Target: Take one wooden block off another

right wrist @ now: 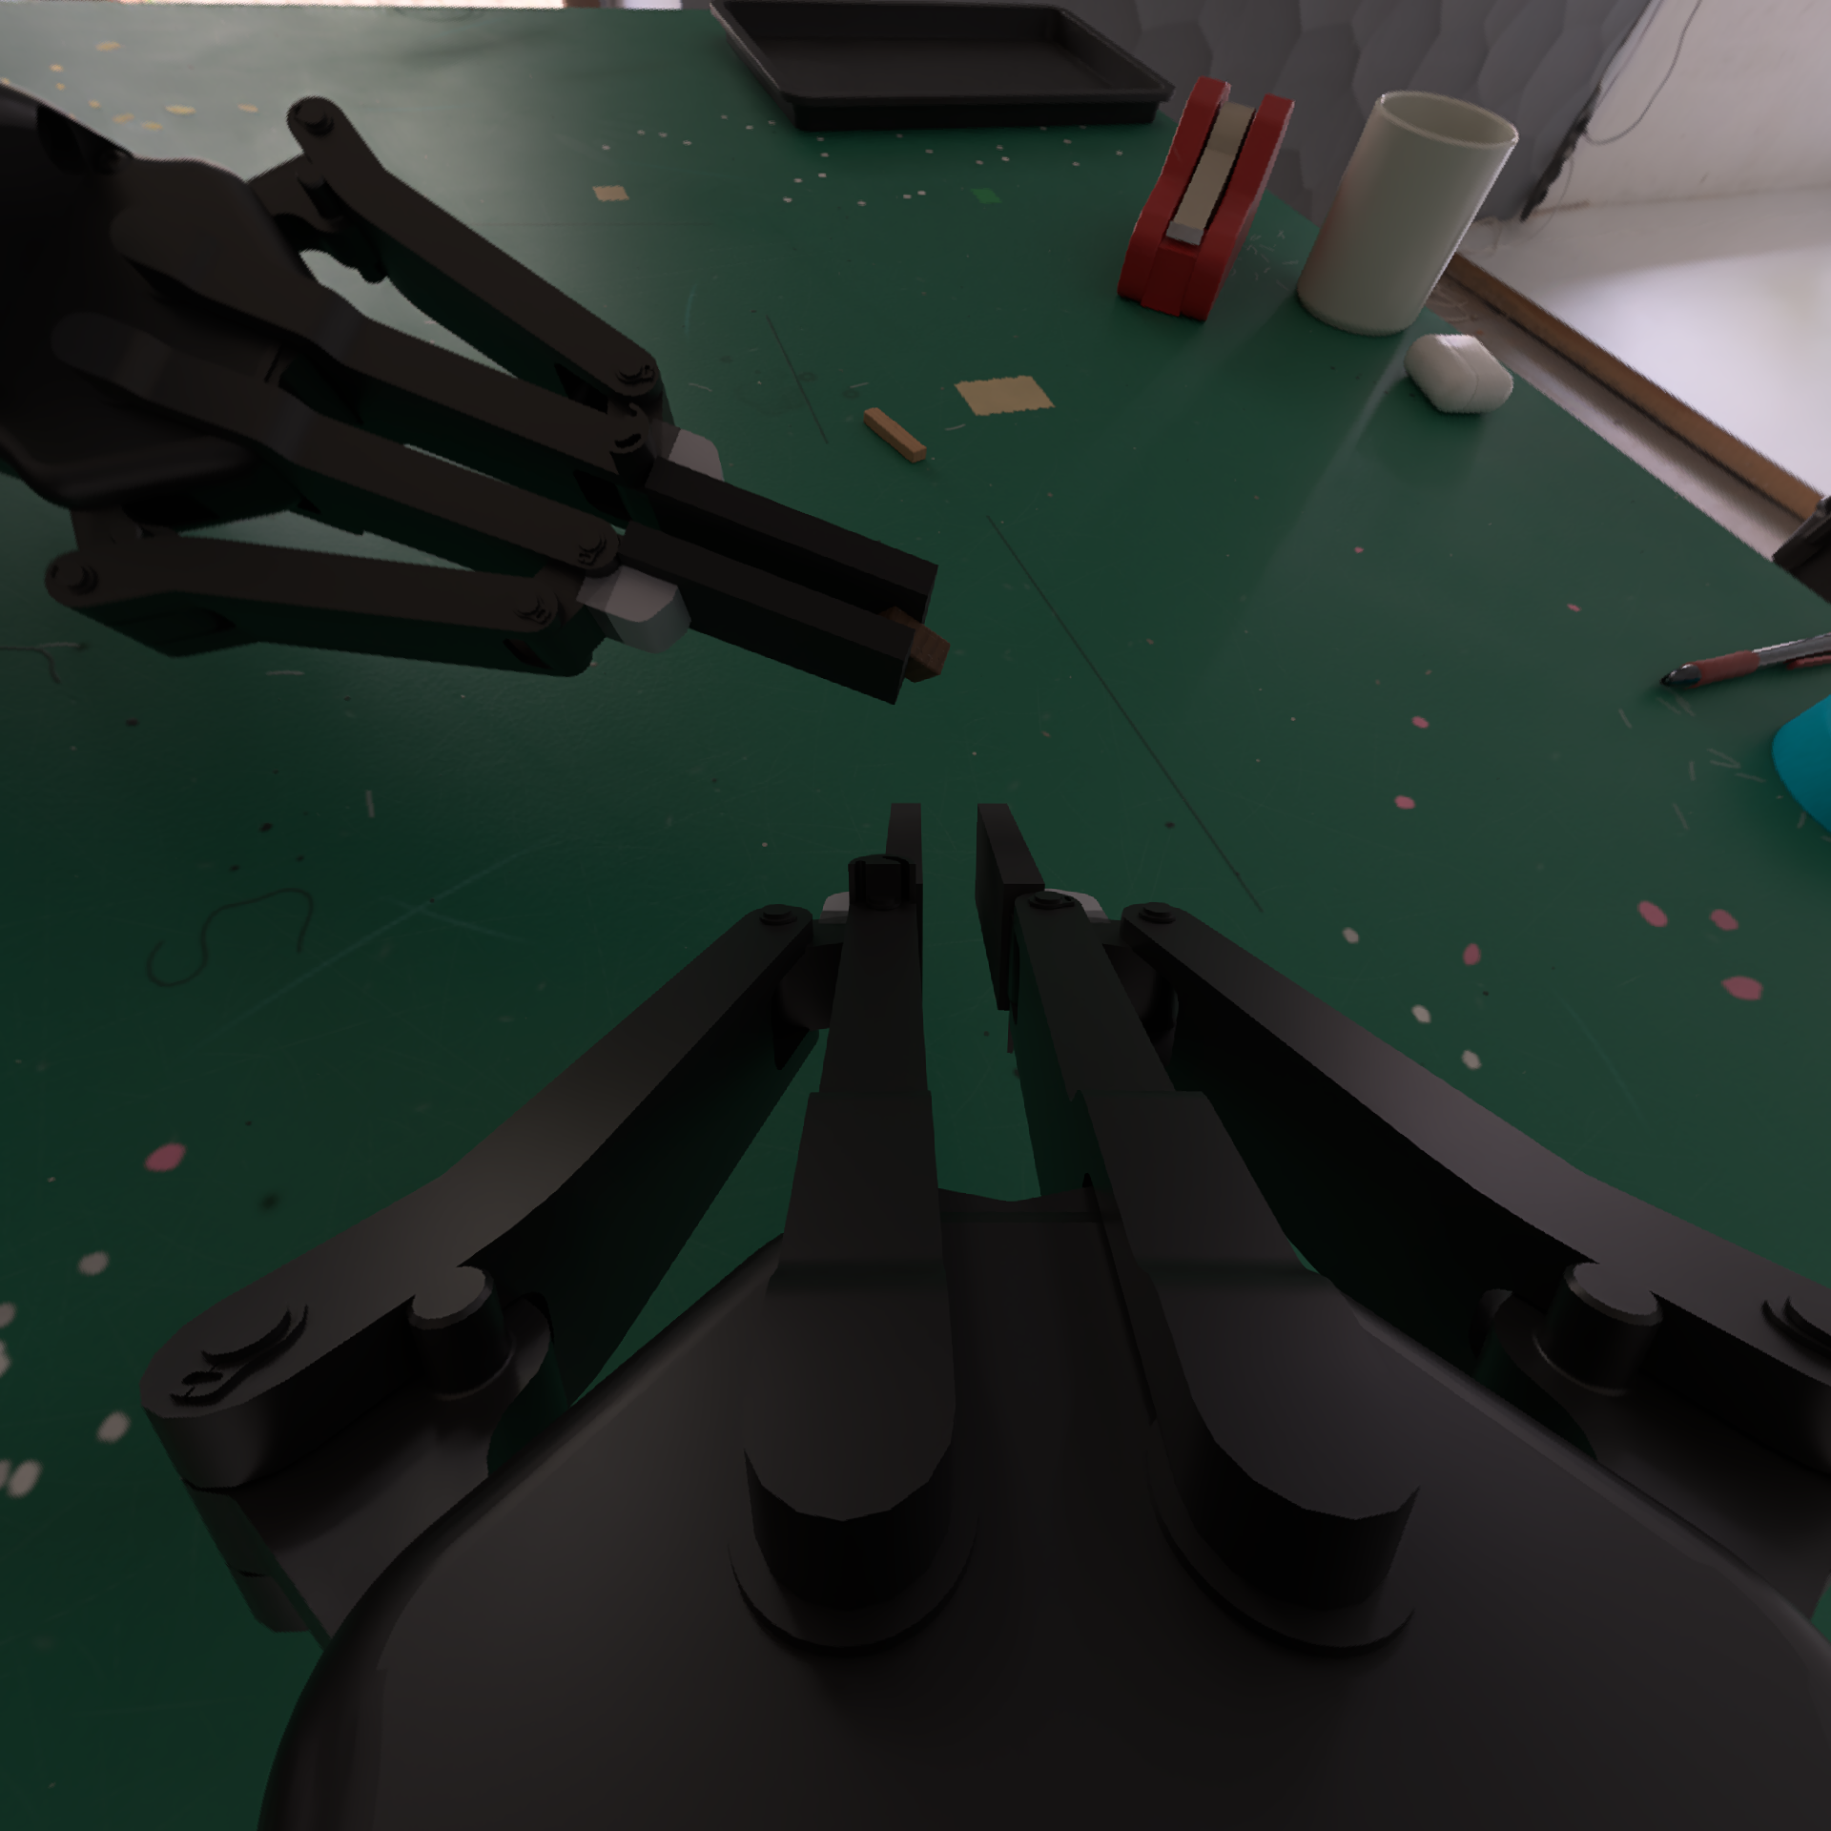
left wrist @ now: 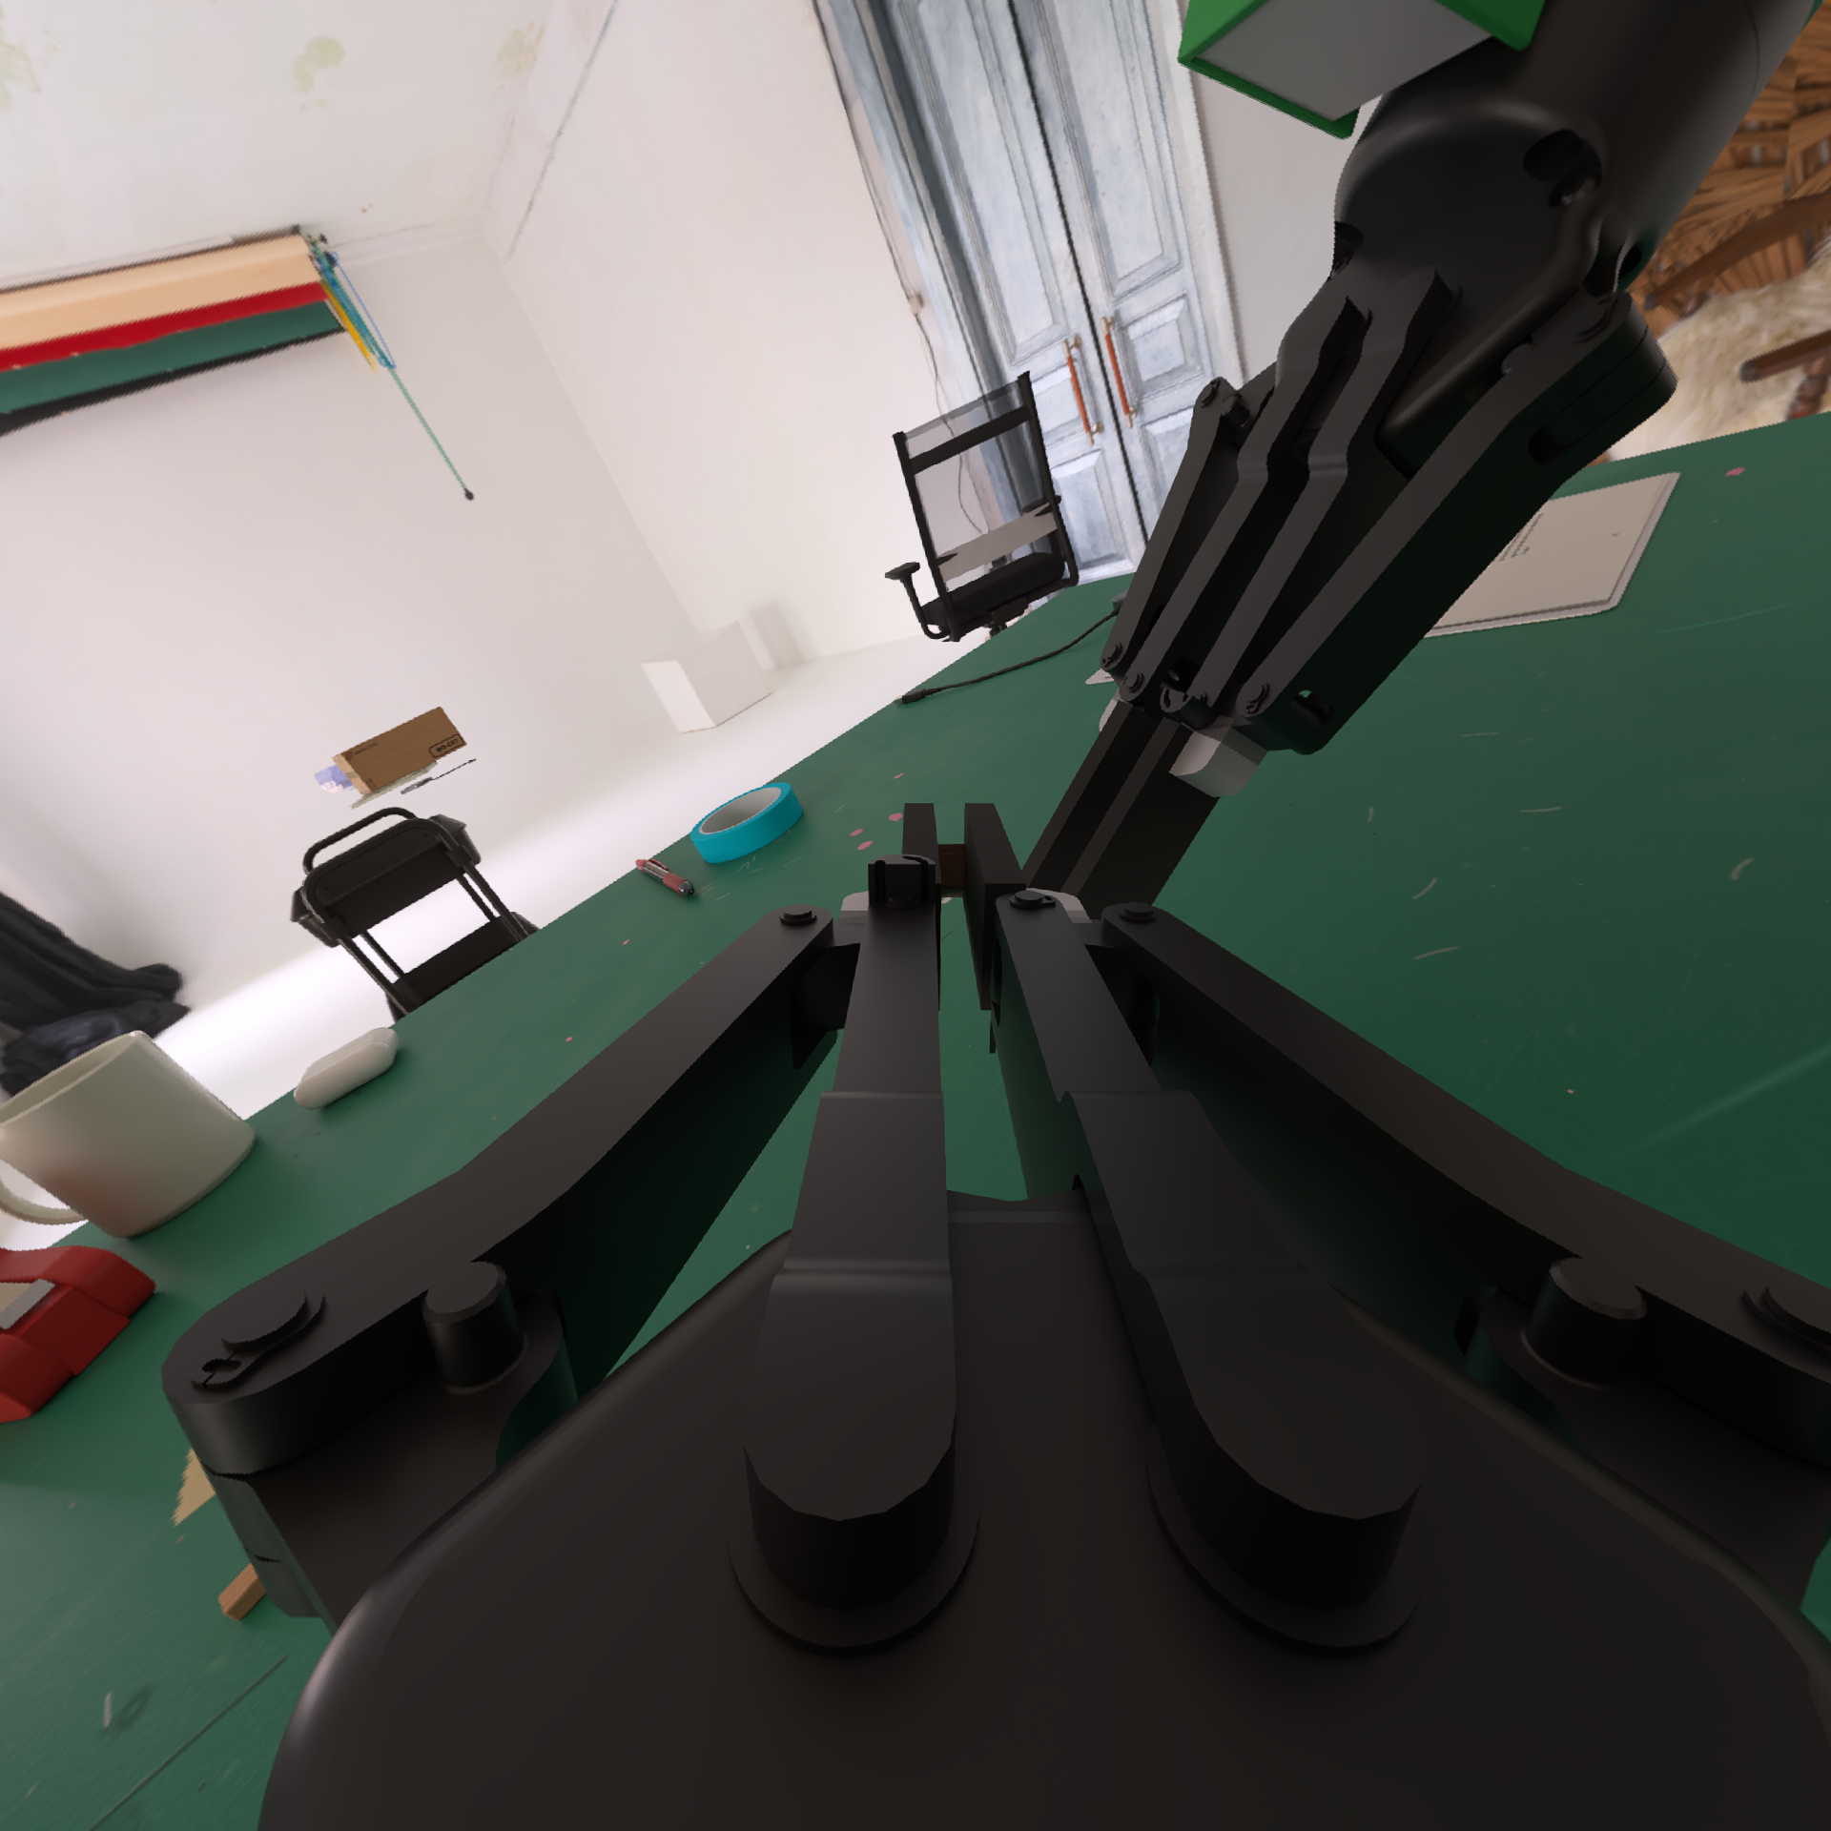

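Left gripper (right wrist: 907,649) pinches a wooden block (right wrist: 919,644) above the green table (right wrist: 495,842).

Right gripper (right wrist: 949,832) is nearly closed on nothing. A second block (right wrist: 895,434) lies at twelve o'clock, bare table around it; no lettering is readable.

Little writing showed, and none of it could be made out. In the left wrist view a brown cardboard box (left wrist: 401,749) by the far wall bore a small dark printed label, too small to read. A grey sheet (left wrist: 1556,555) lying flat on the green bench (left wrist: 1486,991) carried a short line of dark print near one edge, also too small. The right wrist view held no lettering at all
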Motion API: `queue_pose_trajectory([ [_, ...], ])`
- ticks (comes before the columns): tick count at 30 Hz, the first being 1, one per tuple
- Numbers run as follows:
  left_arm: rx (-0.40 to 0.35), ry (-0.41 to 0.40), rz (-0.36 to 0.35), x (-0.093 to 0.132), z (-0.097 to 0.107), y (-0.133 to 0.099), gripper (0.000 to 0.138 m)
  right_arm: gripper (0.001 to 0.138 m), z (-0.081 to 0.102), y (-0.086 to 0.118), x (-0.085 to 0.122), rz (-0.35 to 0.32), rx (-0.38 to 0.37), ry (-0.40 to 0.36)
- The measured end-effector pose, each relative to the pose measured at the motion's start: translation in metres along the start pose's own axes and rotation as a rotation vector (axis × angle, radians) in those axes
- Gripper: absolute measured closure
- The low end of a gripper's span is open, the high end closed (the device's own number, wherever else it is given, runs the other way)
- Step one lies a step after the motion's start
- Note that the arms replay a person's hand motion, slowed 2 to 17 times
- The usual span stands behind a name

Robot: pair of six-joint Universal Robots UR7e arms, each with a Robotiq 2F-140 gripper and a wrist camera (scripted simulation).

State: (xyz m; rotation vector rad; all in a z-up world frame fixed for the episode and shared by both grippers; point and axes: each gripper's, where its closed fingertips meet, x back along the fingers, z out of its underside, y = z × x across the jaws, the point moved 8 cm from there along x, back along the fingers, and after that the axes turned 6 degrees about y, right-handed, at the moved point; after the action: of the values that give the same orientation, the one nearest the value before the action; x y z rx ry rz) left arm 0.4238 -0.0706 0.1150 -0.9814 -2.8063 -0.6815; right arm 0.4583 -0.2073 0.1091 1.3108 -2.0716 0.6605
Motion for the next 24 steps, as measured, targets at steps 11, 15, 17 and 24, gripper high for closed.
queue_pose_trajectory([
  [11, -0.032, 0.042, 0.003, -0.004, 0.001, -0.014, 0.13, 0.124, 0.004, 0.002, 0.003, -0.035, -0.104, 0.005],
  [15, -0.047, 0.058, 0.0, -0.004, 0.002, -0.017, 0.13, 0.124, 0.006, 0.002, 0.005, -0.038, -0.136, 0.001],
  [17, -0.056, 0.062, -0.007, -0.004, 0.002, -0.019, 0.13, 0.124, 0.006, 0.002, 0.006, -0.042, -0.151, -0.003],
  [24, -0.085, 0.063, -0.03, -0.003, 0.001, -0.024, 0.13, 0.124, 0.008, 0.003, 0.009, -0.052, -0.193, -0.014],
])
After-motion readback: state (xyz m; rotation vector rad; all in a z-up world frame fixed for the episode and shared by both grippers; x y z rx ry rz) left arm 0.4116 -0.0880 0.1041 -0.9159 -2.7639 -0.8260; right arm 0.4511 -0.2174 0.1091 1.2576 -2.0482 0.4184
